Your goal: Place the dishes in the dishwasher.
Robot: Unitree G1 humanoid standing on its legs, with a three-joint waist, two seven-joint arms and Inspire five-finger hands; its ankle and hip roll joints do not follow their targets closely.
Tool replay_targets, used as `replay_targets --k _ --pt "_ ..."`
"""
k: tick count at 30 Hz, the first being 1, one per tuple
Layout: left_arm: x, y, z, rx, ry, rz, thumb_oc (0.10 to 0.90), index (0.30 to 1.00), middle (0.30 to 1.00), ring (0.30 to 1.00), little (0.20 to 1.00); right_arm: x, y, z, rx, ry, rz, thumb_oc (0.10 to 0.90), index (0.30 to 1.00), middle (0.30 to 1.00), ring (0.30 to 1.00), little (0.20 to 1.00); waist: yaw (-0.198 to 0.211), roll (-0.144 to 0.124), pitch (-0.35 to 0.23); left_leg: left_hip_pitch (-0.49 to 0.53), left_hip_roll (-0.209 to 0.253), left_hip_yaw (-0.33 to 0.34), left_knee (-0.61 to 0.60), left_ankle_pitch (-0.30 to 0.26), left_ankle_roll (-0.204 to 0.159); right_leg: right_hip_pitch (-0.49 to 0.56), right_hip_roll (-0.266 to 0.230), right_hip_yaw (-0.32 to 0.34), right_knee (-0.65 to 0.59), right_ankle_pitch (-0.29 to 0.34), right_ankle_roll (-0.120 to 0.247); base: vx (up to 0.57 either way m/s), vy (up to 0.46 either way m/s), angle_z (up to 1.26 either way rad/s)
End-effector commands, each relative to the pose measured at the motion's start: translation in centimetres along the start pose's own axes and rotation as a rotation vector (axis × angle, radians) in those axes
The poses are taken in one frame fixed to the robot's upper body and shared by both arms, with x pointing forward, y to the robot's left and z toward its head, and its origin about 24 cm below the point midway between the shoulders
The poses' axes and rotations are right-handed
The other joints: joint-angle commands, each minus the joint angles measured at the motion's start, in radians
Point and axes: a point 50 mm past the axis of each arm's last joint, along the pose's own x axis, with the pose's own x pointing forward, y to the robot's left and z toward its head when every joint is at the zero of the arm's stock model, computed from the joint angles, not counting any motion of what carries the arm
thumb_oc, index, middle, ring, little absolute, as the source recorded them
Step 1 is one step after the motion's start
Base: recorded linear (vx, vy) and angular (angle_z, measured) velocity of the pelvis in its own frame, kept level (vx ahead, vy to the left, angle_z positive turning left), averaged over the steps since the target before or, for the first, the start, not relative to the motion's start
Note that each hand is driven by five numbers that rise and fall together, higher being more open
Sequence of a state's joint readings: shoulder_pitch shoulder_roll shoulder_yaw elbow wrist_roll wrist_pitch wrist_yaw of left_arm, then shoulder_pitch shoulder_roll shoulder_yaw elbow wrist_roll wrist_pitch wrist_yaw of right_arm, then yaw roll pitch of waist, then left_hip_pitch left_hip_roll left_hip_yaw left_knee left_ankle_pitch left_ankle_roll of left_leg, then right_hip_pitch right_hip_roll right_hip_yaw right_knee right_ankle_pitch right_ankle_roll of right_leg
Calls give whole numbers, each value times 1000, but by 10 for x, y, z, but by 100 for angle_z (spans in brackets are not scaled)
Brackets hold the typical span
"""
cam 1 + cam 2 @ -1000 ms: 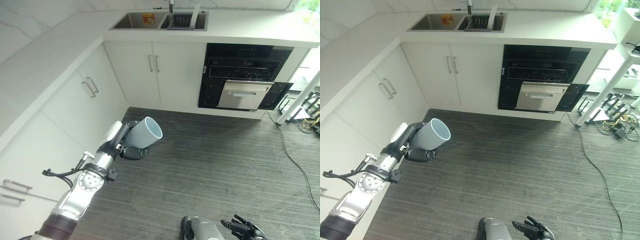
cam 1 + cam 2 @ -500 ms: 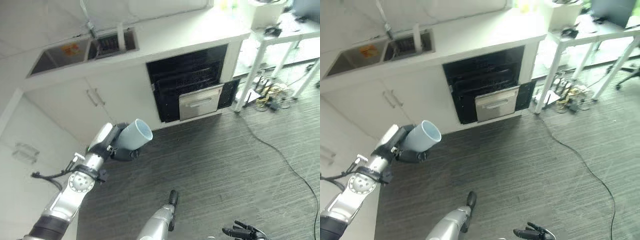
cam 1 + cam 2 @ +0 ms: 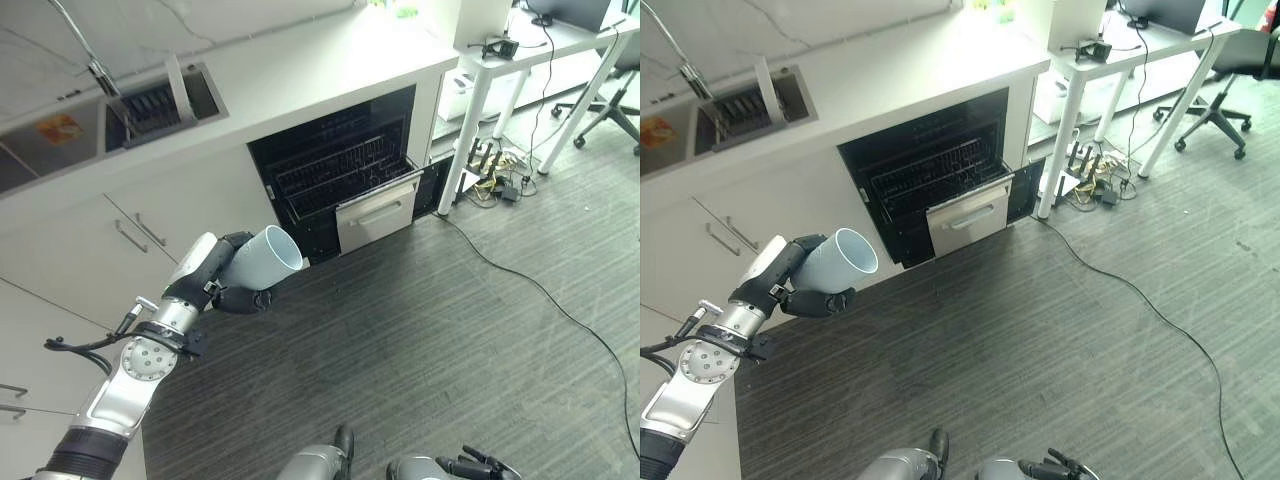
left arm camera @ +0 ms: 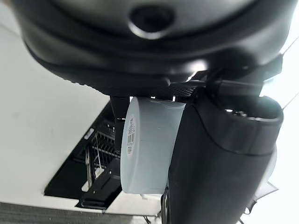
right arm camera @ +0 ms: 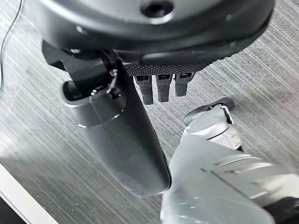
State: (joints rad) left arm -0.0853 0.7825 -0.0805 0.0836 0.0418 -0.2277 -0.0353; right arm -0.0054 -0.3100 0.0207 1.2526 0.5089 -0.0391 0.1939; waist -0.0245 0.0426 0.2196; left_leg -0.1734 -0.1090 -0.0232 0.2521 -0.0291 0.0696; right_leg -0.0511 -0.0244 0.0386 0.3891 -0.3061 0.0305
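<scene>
A pale blue-grey cup lies on its side in my left hand, mouth pointing toward the dishwasher; the dark fingers curl under it. In the left wrist view the cup sits against the thumb, with the open appliance beyond it. The dishwasher stands open under the counter, black inside, with a wire rack pulled partly out and a silver front panel below. It is some way ahead of the cup. My right hand hangs low over the floor, fingers relaxed.
A sink with a white plate standing in its rack is set in the white counter. White cabinets run to the left. A white desk leg, an office chair and a floor cable are on the right.
The whole picture has shifted as the camera turned, bringing the dishwasher to the centre. The left hand still holds the cup the same way; the right hand stays low.
</scene>
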Motion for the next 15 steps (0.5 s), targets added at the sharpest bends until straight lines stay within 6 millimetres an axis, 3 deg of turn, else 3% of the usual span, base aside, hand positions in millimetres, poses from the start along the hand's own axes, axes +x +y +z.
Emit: replay_targets --k 1,2,4,5,7,9,11,15 --pt "12 48 48 -6 -253 206 400 300 300 300 300 -2 -11 14 -79 -67 -33 800 900 900 900 900 2 47 -47 47 34 8 48 -172 -10 37 7 -81 -89 132 72 81 104 -15" --pt "13 48 51 5 -257 207 400 300 300 300 300 -2 -8 17 -93 -85 -30 800 900 900 900 900 -9 56 -40 61 39 7 48 -187 10 28 22 -96 -41 206 86 61 97 -17" --pt "17 47 52 16 -248 206 400 300 300 300 300 -2 -8 22 -99 -118 -19 800 900 900 900 900 -26 55 -10 91 30 3 48 -205 30 -115 6 -130 216 273 109 144 23 -17" --pt "16 44 51 12 -236 216 400 300 300 300 300 -3 -8 26 -122 -136 -6 800 900 900 900 900 -27 47 -5 115 26 13 48 -225 24 -136 -50 -163 119 303 106 264 -119 -5" --pt "18 41 53 20 -238 226 400 300 300 300 300 -3 -8 29 -132 -150 -2 800 900 900 900 900 -34 32 1 140 16 -5 48 -251 12 -140 -112 -148 -89 332 114 267 -235 -8" --pt "21 40 54 30 -240 226 400 300 300 300 300 -4 -12 30 -111 -150 -3 800 900 900 900 900 -31 -9 9 181 -4 -37 48 -299 -5 -277 -205 -32 -89 287 154 387 -500 2" --pt "18 40 49 30 -230 219 400 300 300 300 300 -3 -10 29 -104 -142 4 800 900 900 900 900 -17 -18 5 202 13 -31 48 -317 -17 -286 -226 -30 -89 301 170 410 -483 22" --pt "7 33 42 25 -208 221 400 300 300 300 300 -2 -6 28 -104 -127 15 800 900 900 900 900 3 -28 -12 237 68 -26 48 -331 -46 -202 -201 -76 -89 282 171 372 -414 14"
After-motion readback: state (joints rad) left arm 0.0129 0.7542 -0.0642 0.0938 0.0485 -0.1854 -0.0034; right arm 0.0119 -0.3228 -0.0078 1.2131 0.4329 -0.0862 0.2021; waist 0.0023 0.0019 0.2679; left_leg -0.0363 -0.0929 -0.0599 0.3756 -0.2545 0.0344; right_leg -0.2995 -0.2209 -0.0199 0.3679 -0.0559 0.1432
